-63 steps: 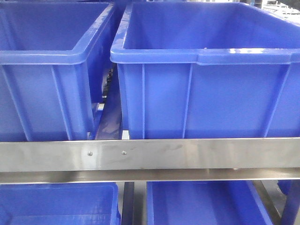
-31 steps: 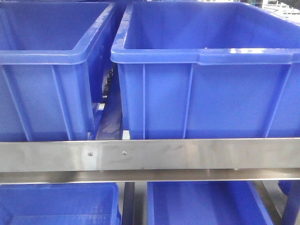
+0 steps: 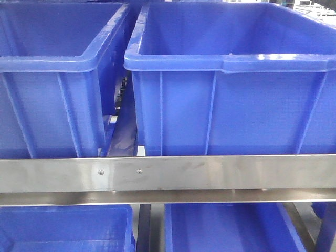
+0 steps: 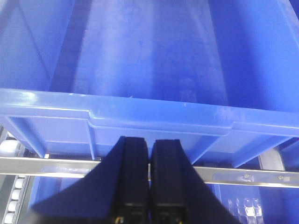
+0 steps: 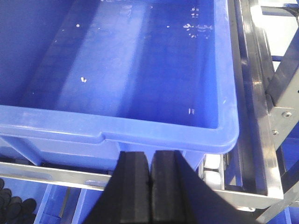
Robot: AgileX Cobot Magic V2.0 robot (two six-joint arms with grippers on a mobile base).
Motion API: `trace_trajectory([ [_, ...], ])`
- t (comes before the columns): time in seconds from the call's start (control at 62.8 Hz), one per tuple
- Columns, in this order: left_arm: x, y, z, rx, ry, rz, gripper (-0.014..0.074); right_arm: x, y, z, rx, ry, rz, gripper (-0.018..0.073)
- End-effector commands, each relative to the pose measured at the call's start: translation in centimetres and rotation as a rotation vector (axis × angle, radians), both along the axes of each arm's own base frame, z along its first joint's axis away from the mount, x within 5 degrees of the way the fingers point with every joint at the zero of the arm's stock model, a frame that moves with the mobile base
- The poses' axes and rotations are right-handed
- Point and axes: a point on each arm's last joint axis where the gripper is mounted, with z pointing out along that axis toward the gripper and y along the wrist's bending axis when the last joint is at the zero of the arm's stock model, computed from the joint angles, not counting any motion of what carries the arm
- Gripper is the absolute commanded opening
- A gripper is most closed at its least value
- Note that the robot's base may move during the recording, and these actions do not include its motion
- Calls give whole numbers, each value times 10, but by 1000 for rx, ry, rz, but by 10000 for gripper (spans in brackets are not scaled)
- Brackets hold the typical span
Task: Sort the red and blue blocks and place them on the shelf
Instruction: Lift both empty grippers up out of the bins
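The red and blue blocks are out of view in every frame. The shelf shows as a brushed-steel front rail with two small screws, and again as a rail and as a steel frame. My left gripper is shut with nothing between its black fingers, hovering just in front of a large blue bin's rim. My right gripper is shut and empty too, in front of the near rim of another large blue bin. Neither gripper shows in the front view.
Two large blue bins stand side by side on the upper tier, both looking empty inside. More blue bins sit on the tier below. White rollers run beside the right bin. A black glove-like object lies low left.
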Motion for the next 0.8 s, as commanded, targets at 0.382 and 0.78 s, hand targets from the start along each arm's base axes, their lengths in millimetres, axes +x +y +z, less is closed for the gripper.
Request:
trace_trajectory([
  [0.382, 3, -2, 17, -16, -107, -15, 125, -15, -5, 28, 19, -186, -14, 49],
  [0.78, 3, -2, 16, -15, -104, -15, 125, -52, -11, -17, 38, -311, -24, 49],
])
